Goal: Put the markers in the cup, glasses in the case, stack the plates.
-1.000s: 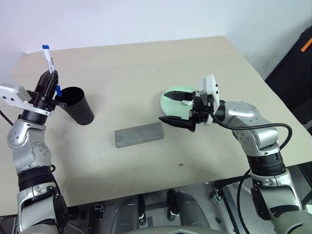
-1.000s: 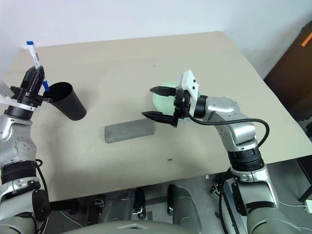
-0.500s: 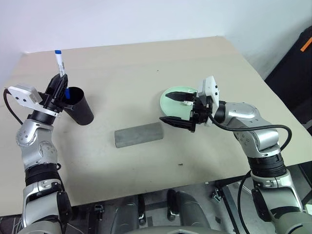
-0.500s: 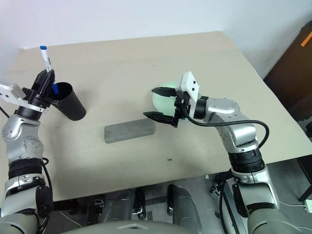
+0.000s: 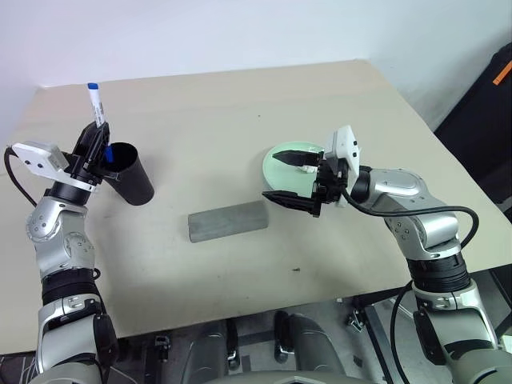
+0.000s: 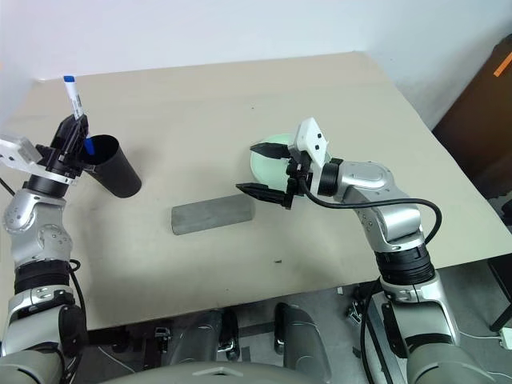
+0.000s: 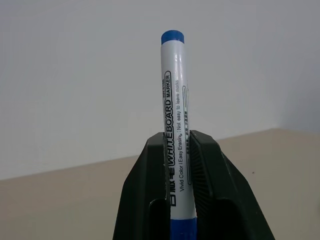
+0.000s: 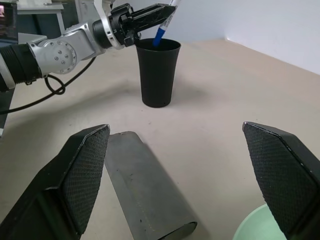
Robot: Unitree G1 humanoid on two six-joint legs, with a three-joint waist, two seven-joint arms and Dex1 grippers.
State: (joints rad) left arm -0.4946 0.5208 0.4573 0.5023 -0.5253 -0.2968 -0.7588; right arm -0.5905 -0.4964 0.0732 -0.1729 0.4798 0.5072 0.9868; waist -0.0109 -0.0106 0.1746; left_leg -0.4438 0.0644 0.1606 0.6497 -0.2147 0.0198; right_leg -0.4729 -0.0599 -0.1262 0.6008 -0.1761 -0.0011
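My left gripper [image 5: 99, 134] is shut on a white marker [image 5: 97, 104] with a blue cap, holding it nearly upright. The marker's lower blue end [image 8: 159, 36] dips into the mouth of the black cup [image 5: 132, 176], which stands at the table's left. In the left wrist view the two fingers [image 7: 147, 175] clamp the marker [image 7: 175, 100] between them. My right gripper [image 5: 270, 176] hangs open, with nothing in it, over the near edge of a pale mint green plate [image 5: 282, 170]. The grey case [image 5: 228, 221] lies shut between the cup and that plate. The glasses are out of view.
The beige table [image 5: 240, 104] stretches bare behind the objects to a white wall. Its right edge drops off beside dark equipment [image 5: 488, 104]. The case [image 8: 145, 190] lies just below and ahead of my right gripper.
My left gripper has shifted slightly towards the cup, bringing the marker's lower end over the cup's mouth. The right arm has kept still.
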